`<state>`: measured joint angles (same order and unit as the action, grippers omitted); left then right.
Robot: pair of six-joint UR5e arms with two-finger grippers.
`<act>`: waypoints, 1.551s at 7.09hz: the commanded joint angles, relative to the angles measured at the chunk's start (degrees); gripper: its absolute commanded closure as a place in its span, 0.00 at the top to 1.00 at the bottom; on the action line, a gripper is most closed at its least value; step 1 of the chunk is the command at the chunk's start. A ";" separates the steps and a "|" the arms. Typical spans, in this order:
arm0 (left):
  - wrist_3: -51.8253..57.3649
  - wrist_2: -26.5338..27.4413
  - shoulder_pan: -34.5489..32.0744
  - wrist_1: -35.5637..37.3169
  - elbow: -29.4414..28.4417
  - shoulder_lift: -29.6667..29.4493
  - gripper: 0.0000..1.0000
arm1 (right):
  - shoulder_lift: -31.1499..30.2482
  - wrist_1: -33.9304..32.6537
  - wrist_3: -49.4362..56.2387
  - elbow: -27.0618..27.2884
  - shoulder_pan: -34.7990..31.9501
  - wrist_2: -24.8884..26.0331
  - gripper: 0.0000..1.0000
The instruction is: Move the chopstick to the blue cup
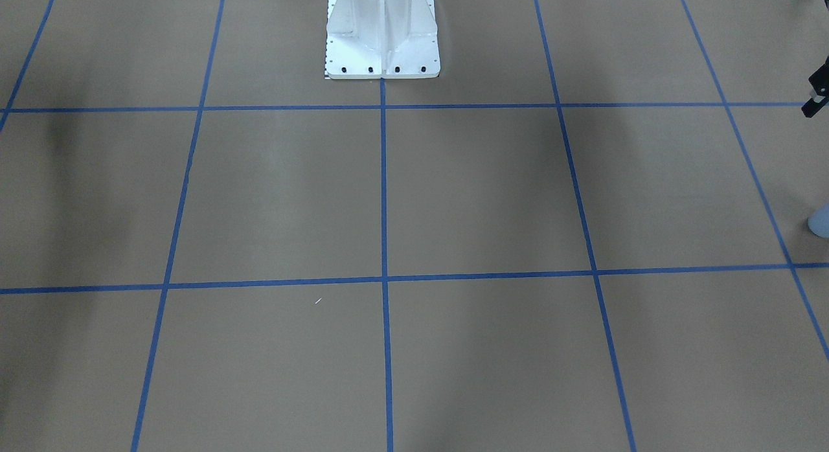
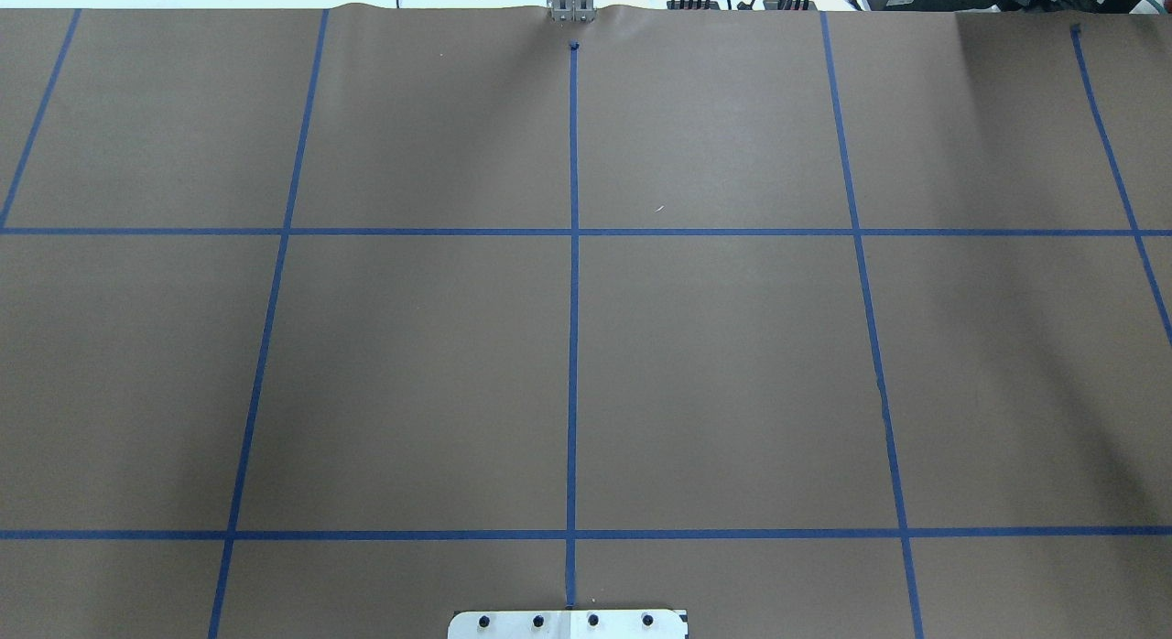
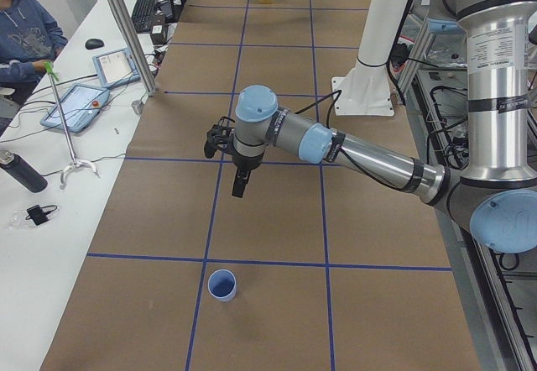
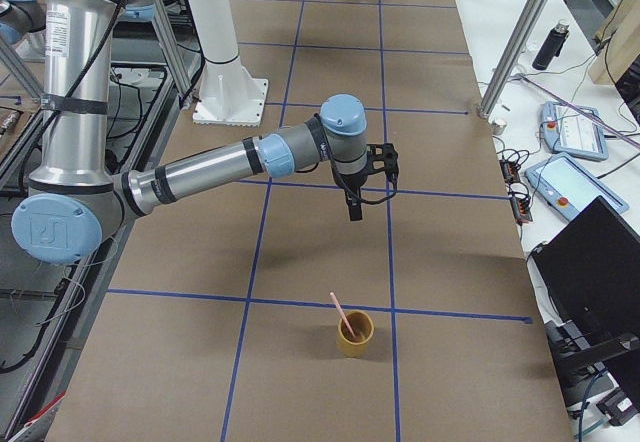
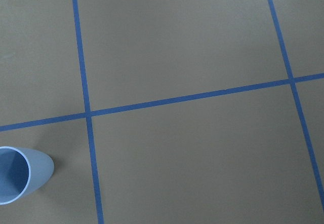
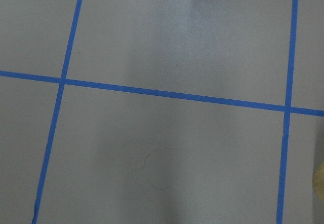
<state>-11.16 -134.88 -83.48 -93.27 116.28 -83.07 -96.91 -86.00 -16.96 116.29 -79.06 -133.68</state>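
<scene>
The pale pink chopstick [image 4: 340,314] stands tilted in a yellow cup [image 4: 354,334] near the table's right end. The blue cup [image 3: 221,285] stands upright near the left end; it also shows in the left wrist view [image 5: 20,176] and at the front-facing view's edge [image 1: 821,220]. My left gripper [image 3: 239,190] hangs above the table, apart from the blue cup, with nothing seen in it. My right gripper [image 4: 354,210] hangs above the table, short of the yellow cup. I cannot tell whether either gripper is open or shut.
The brown table [image 2: 714,373] carries a grid of blue tape lines. The white robot base [image 1: 382,34] stands at mid-table. A side table with tablets [image 3: 75,107], a bottle and a seated person [image 3: 25,27] runs along the far edge. Metal posts [image 4: 520,42] stand there.
</scene>
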 commanded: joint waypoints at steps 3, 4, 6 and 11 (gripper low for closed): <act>-0.08 1.11 0.07 0.01 0.00 0.02 0.98 | -2.40 -0.22 2.88 -0.19 -0.57 1.92 1.00; 0.00 1.02 0.07 0.01 0.17 0.37 0.98 | -2.84 -0.31 3.07 0.07 -0.83 1.94 1.00; 0.53 0.76 0.15 -0.51 -1.05 0.63 0.98 | -3.46 -0.14 3.16 0.16 -2.50 1.59 1.00; 0.52 0.58 0.24 -1.48 -3.41 0.37 0.98 | -3.20 0.04 3.24 0.16 -3.21 0.70 1.00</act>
<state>-10.95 -134.32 -83.29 -94.71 114.35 -82.45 -100.39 -85.96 -13.72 116.50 -82.31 -132.97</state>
